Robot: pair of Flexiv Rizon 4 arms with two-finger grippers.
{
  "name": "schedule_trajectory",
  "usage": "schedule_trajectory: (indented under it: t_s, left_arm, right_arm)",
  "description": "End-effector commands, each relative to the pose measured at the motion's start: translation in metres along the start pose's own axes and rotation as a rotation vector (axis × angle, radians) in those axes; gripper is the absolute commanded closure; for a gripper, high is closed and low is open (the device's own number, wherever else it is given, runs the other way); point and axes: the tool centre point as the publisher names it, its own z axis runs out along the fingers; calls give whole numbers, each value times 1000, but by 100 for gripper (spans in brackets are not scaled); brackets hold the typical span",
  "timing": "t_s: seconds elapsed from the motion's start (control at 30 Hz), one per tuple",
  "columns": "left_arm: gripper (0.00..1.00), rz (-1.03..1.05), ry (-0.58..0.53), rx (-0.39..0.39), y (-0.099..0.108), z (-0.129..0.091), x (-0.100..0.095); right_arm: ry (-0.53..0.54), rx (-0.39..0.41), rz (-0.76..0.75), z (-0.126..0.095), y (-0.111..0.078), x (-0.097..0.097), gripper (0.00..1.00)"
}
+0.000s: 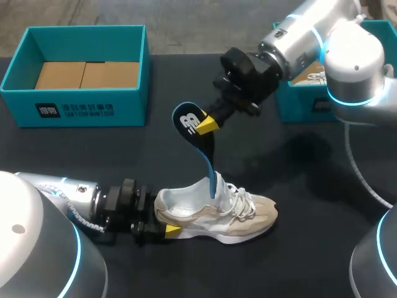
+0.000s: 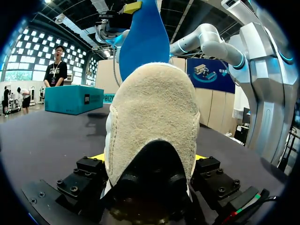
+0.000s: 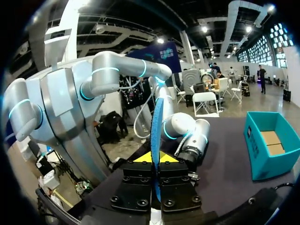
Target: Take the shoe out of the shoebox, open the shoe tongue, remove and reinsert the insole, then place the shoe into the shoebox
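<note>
A beige and white shoe (image 1: 229,211) lies on the black table, toe to the right. My left gripper (image 1: 162,220) holds its heel from the left, a finger on each side. In the left wrist view the suede heel (image 2: 154,117) fills the space between the fingers of that gripper (image 2: 150,159). A blue insole (image 1: 188,121) stands upright with its lower end inside the shoe's opening. My right gripper (image 1: 208,124) is shut on the insole's upper part. The right wrist view shows the insole (image 3: 157,126) edge-on between the yellow tips of that gripper (image 3: 156,159).
An open teal shoebox (image 1: 74,102) with a bare cardboard floor stands at the back left. A second teal box (image 1: 310,99) sits at the back right, behind my right arm, with white laces showing inside.
</note>
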Motion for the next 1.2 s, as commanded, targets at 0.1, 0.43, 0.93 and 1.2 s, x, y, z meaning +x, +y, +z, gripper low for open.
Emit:
schedule_trajectory:
  t_s: [0.1, 0.43, 0.93, 1.2]
  left_arm:
    - [100, -1, 1, 0, 3, 0, -1]
    - [100, -1, 1, 0, 3, 0, -1]
    - [100, -1, 1, 0, 3, 0, -1]
    - [100, -1, 1, 0, 3, 0, -1]
  right_arm:
    - [-21, -9, -23, -11, 24, 4, 100]
    - [-149, -86, -46, -43, 69, 30, 100]
    - [-291, -129, 63, -52, 69, 45, 100]
    - [-299, -217, 53, -69, 68, 52, 100]
